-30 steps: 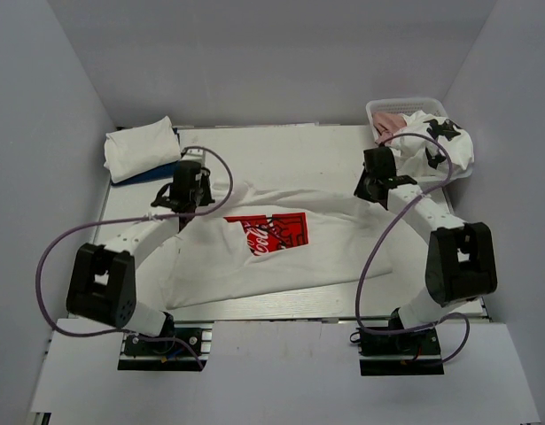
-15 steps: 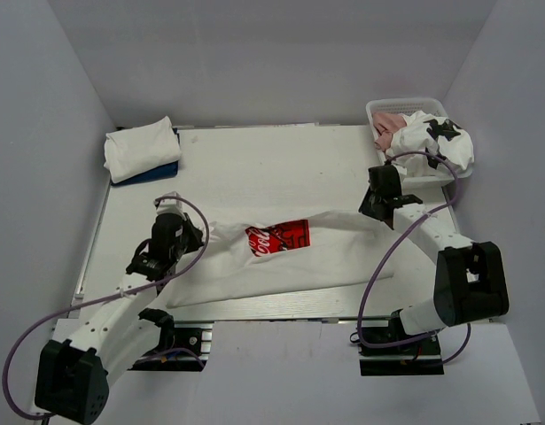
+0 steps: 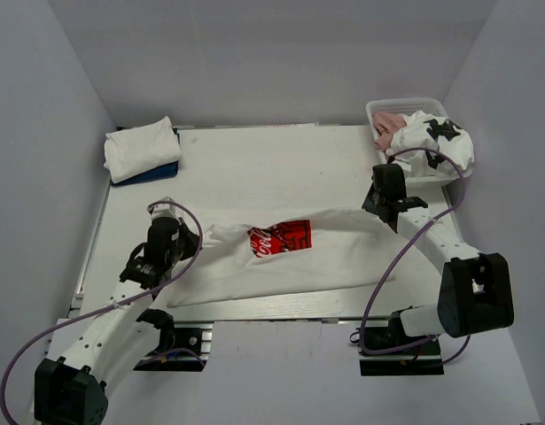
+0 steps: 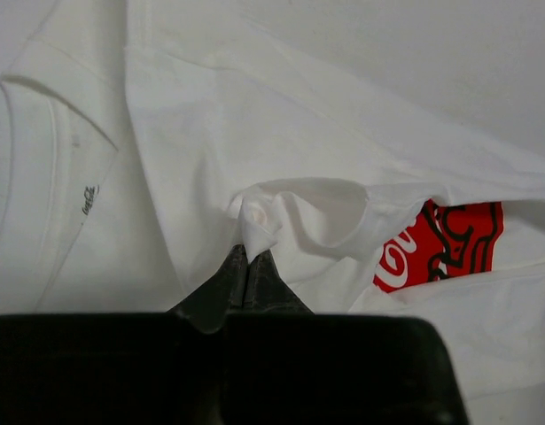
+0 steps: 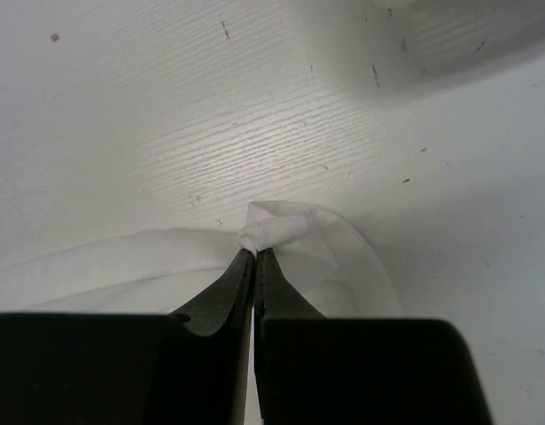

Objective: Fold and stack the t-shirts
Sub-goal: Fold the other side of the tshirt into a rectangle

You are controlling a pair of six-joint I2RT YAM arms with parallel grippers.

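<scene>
Top external view: a white t-shirt (image 3: 325, 257) of soft, creased cloth is seen stretched into a long, loosely folded band across the near half of the worktop (image 3: 272, 164). Its red rectangular chest print (image 3: 279, 239) is turned upward near the middle. Its left end is pinched by the left jaws and its right end by the right jaws, with the upper edge drawn taut between them. At the far left corner a folded white tee (image 3: 141, 148) is laid on a folded blue tee (image 3: 163, 170). At the far right corner a white plastic basket (image 3: 412, 101) is set, with a crumpled dusty-pink tee (image 3: 389, 121) inside and a white tee with black patches (image 3: 436, 142) draped over its rim. The worktop is pale and matt, and is enclosed by plain grey walls (image 3: 254, 62) on three sides.

Left wrist view: the dark left jaws are shown closed together on a small peak of white cloth, which is gathered into soft folds around the pinch. A ribbed collar (image 4: 28, 177) with a small printed neck label (image 4: 90, 199) is seen at left, and part of the red print at right.

Right wrist view: the right jaws are clamped on a small rolled edge of the shirt, from which cloth is spread to the left and below. The bare worktop is marked by fine parallel grain and scattered dark specks.
</scene>
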